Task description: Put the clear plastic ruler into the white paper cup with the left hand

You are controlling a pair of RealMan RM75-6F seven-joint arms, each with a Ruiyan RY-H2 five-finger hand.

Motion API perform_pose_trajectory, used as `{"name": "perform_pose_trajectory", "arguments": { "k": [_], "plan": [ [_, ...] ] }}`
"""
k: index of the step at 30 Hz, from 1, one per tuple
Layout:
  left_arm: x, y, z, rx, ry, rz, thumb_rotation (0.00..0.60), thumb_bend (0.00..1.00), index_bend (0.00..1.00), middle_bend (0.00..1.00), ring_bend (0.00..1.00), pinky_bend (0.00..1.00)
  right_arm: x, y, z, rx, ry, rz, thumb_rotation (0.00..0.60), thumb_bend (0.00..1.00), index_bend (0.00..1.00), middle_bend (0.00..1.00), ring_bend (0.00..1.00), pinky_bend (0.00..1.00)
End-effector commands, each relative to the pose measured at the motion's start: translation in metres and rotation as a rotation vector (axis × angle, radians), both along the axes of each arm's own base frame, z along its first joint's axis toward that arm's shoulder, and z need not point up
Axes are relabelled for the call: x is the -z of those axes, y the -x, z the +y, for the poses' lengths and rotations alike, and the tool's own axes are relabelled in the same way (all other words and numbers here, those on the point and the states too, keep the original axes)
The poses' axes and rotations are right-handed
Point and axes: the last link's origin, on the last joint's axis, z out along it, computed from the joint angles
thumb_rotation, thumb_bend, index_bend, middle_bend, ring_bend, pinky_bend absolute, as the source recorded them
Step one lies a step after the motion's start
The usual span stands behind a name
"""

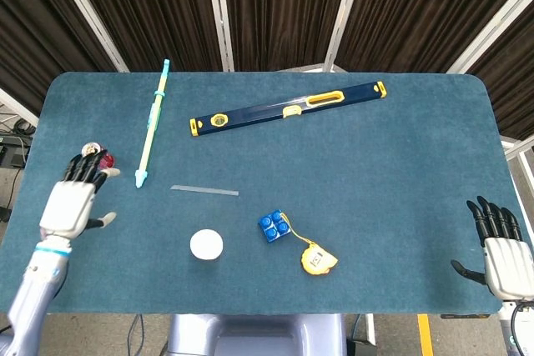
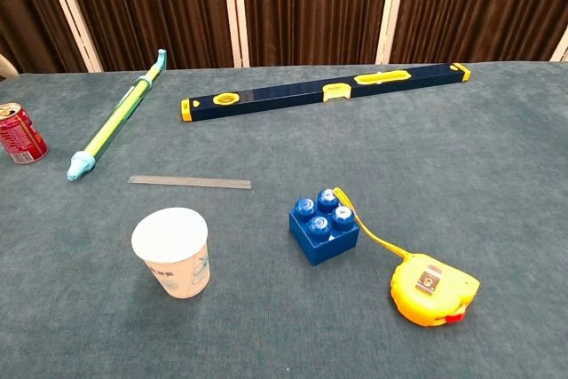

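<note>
The clear plastic ruler (image 1: 204, 191) (image 2: 189, 183) lies flat on the blue table, just behind the white paper cup (image 1: 206, 245) (image 2: 172, 251), which stands upright and apart from it. My left hand (image 1: 71, 200) hovers open over the table's left side, well left of the ruler, its fingers spread and partly covering the red can. My right hand (image 1: 502, 249) hangs open over the table's right front corner, holding nothing. The chest view shows only a bit of my left hand at its left edge.
A red soda can (image 2: 19, 133) stands at the far left. A green-and-teal rod (image 1: 153, 125) and a long blue spirit level (image 1: 288, 108) lie behind the ruler. A blue toy brick (image 1: 273, 226) and yellow tape measure (image 1: 318, 259) sit right of the cup.
</note>
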Motion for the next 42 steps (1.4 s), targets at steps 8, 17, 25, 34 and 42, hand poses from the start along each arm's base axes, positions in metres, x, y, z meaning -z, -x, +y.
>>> {"name": "perform_pose_trajectory", "arguments": {
  "k": [8,17,25,34,42],
  "plan": [
    [0.058,-0.046,0.063,-0.068,0.139,-0.037,0.6,0.23,0.4,0.0,0.0,0.0,-0.001,0.001,0.002,0.002,0.008,-0.004,0.6,0.08,0.0,0.0,0.0,0.0],
    [0.113,-0.079,0.088,-0.1,0.218,-0.001,0.6,0.34,0.41,0.0,0.0,0.0,-0.001,0.003,0.002,0.004,0.009,-0.017,0.6,0.08,0.0,0.0,0.0,0.0],
    [0.144,-0.1,0.104,-0.093,0.252,0.061,0.6,0.35,0.42,0.0,0.0,0.0,-0.002,0.004,0.001,0.01,0.006,-0.027,0.6,0.09,0.0,0.0,0.0,0.0],
    [0.175,-0.109,0.107,-0.095,0.305,0.109,0.6,0.35,0.45,0.0,0.0,0.0,-0.002,0.003,0.0,0.017,0.002,-0.034,0.6,0.09,0.0,0.0,0.0,0.0],
    [0.193,-0.114,0.106,-0.082,0.314,0.123,0.6,0.35,0.48,0.0,0.0,0.0,-0.003,0.004,-0.001,0.02,-0.001,-0.038,0.6,0.1,0.0,0.0,0.0,0.0]
  ]
}}
